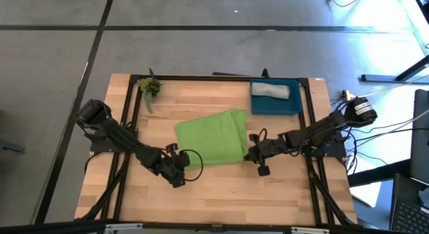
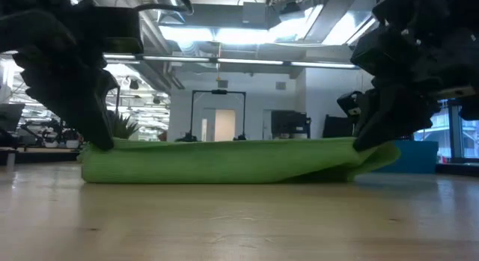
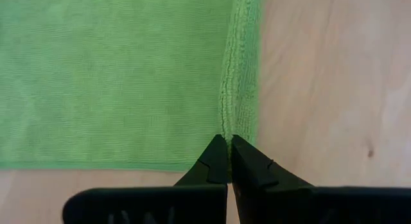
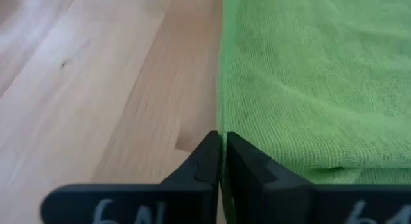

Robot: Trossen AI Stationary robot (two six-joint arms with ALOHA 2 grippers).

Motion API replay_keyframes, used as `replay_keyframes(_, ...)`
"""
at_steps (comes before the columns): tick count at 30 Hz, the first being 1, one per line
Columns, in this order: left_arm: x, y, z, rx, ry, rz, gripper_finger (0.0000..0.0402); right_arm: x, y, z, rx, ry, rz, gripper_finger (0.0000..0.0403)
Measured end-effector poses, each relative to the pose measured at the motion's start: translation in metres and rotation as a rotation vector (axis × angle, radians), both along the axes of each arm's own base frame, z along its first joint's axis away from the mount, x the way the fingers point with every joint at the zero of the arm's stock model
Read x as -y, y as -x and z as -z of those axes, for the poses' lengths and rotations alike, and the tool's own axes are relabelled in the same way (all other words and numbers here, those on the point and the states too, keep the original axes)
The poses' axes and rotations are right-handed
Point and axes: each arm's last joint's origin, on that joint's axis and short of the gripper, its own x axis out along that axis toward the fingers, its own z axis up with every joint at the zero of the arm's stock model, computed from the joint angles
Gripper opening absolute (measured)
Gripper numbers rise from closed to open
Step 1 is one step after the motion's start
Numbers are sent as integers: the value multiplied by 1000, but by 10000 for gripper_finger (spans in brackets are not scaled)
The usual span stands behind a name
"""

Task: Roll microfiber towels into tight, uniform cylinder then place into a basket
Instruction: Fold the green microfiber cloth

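Observation:
The lime green towel [image 1: 211,137] lies spread on the wooden table [image 1: 201,194], mostly flat. My left gripper [image 1: 179,159] is shut at its near left corner, and my right gripper [image 1: 251,153] is shut at its near right corner. In the low view the left gripper [image 2: 101,141] and the right gripper [image 2: 367,145] stand at the towel's two ends. The grey towel [image 1: 271,91] lies rolled up in the dark-blue basket [image 1: 293,106] at the far right. My left gripper pinches a raised ridge of the green towel [image 3: 226,124] between its two fingers, close to the near left corner. The fingers slant down onto it from the near left. The cloth there is held a little off the table. My right gripper pinches the green towel's side edge [image 4: 223,118] between its two fingers, near the near right corner. The fingers come from the table's right side, slanting down, and lie along that edge. The corner [image 2: 378,158] is raised a little off the table and folds under.
A small potted plant [image 1: 150,88] stands at the far left of the table. A black frame [image 1: 221,78] runs along the table's far and side edges. Bare wood lies in front of the towel, toward the near edge.

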Motion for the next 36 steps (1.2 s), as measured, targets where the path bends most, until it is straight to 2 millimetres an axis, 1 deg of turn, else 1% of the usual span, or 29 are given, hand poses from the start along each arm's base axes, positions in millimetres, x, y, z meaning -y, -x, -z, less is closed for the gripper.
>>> replay_keyframes(5, 0, 2, 0, -24, 13, 7, 0, -1, -2, -1, 17, -7, 2, 44)
replay_keyframes(7, -2, 6, 1, -65, 14, -12, 0, -1, -3, -2, 33, -12, 2, 57)
replay_keyframes(11, -6, 14, 4, -159, 11, -76, 0, -2, -8, -9, 130, -11, -19, 91)
replay_keyframes(15, -10, 23, 6, -252, 3, -121, 0, -2, -11, -14, 198, 41, -53, 119)
replay_keyframes(17, -12, 26, 6, -283, -6, -137, 0, 0, -12, -14, 210, 87, -32, 126)
replay_keyframes(20, -13, 28, 6, -302, -15, -150, 0, 4, -13, -14, 210, 119, 59, 130)
replay_keyframes(22, -12, 28, 6, -295, -9, -151, 0, 6, -12, -13, 197, 105, 80, 130)
replay_keyframes(24, -12, 27, 5, -293, -8, -151, 0, 5, -11, -11, 172, 80, 29, 131)
replay_keyframes(28, -10, 23, 0, -269, -15, -141, 0, 1, -7, -6, 103, 44, -132, 131)
replay_keyframes(36, -7, 18, -6, -231, -12, -138, 0, 0, -7, 8, 33, 65, -173, 131)
